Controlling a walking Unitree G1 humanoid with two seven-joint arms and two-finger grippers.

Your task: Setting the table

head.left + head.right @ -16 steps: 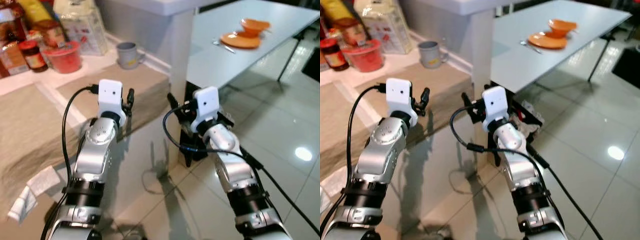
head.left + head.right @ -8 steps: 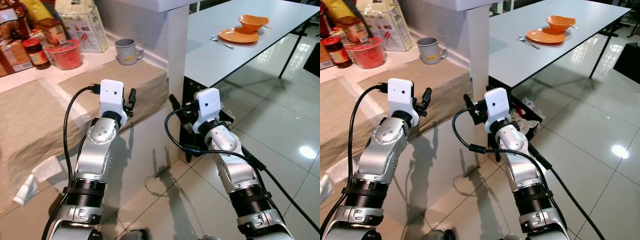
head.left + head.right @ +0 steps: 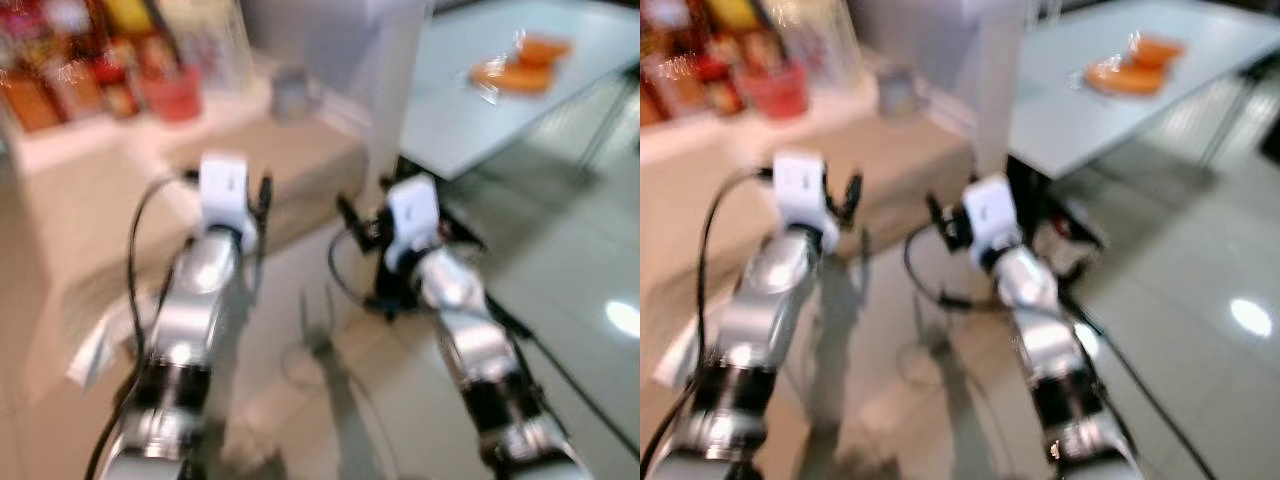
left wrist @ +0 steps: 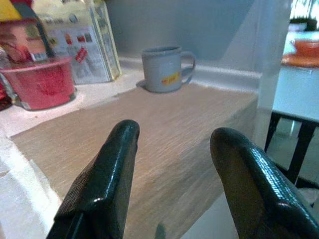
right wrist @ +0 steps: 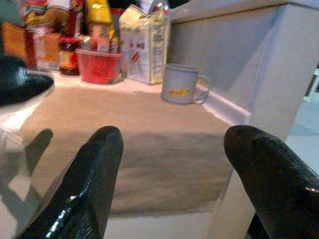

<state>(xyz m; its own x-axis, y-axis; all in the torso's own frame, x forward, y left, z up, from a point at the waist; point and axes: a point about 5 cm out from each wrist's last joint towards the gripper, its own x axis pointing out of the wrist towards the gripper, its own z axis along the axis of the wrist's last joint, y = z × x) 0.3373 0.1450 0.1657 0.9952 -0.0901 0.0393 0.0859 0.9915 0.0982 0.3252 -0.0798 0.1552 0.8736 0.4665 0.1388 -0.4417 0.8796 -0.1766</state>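
Note:
A grey mug [image 4: 167, 68] with a yellow label stands at the back of a beige-clothed counter [image 3: 300, 170]. An orange plate and bowl [image 3: 520, 68] sit on the grey table [image 3: 450, 125] at the far right. My left gripper [image 4: 172, 137] is open, hovering over the counter's front part and pointing toward the mug, well short of it. Just off the counter's corner, my right gripper [image 5: 172, 137] is also open and holds nothing; the mug [image 5: 180, 83] is ahead of it. Both eye views are blurred.
A red tub [image 4: 42, 84], a printed carton [image 4: 79, 40] and several jars line the counter's back left. A white pillar [image 3: 400, 90] stands between counter and table. Black table legs [image 4: 299, 154] and glossy tile floor [image 3: 580, 250] lie to the right. White paper [image 3: 95, 345] lies low left.
The eye views have turned blurry and the scene has slid slightly to the right, so the camera is moving. Both arms hold the same raised pose, fingers apart.

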